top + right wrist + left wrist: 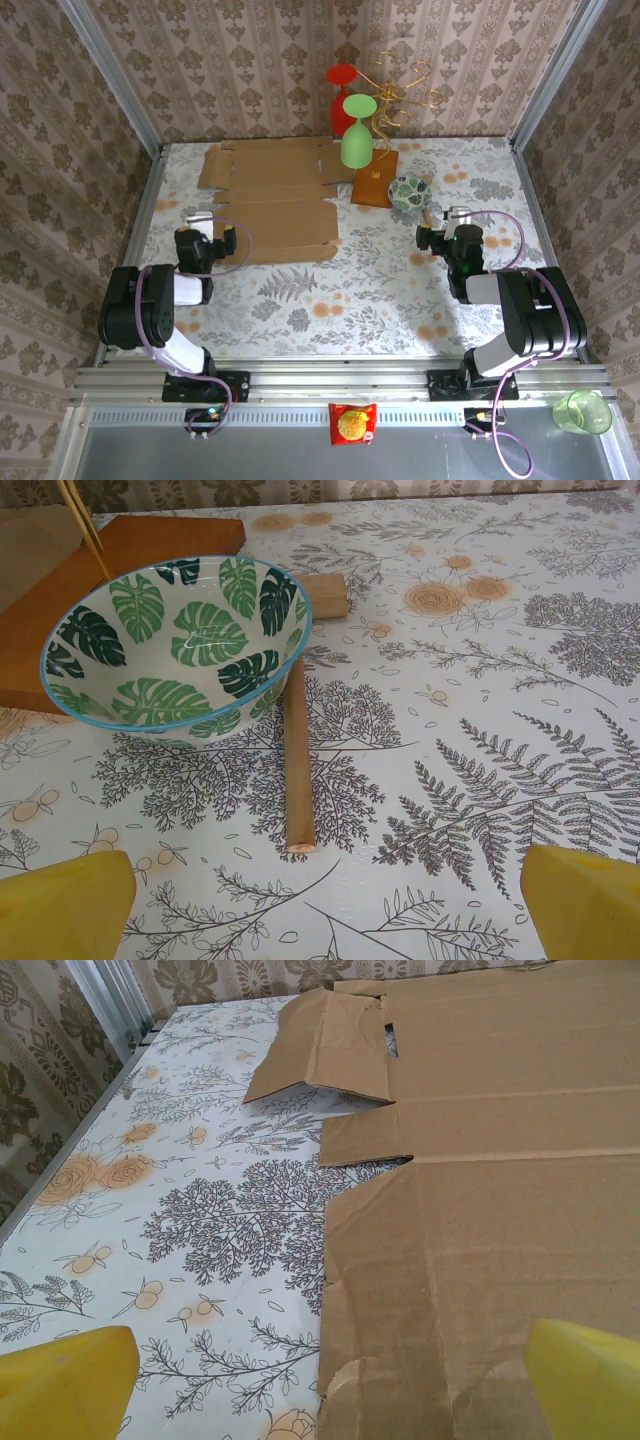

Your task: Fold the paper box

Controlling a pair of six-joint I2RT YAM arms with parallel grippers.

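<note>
Tan paper box (275, 195) flat, floral table (350, 295), papered walls (250, 60), left hand (322, 1388), right hand (325, 908) gaping.

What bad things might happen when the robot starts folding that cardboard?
The paper box lies flat close beside the glass stand, so a rising flap might bump it and shake the hanging green glass. The leaf-patterned bowl and wooden stick sit just ahead of the open right gripper, which might knock them while reaching over. The cardboard edge near the open left gripper looks crumpled, so it might bend off its crease.
</note>
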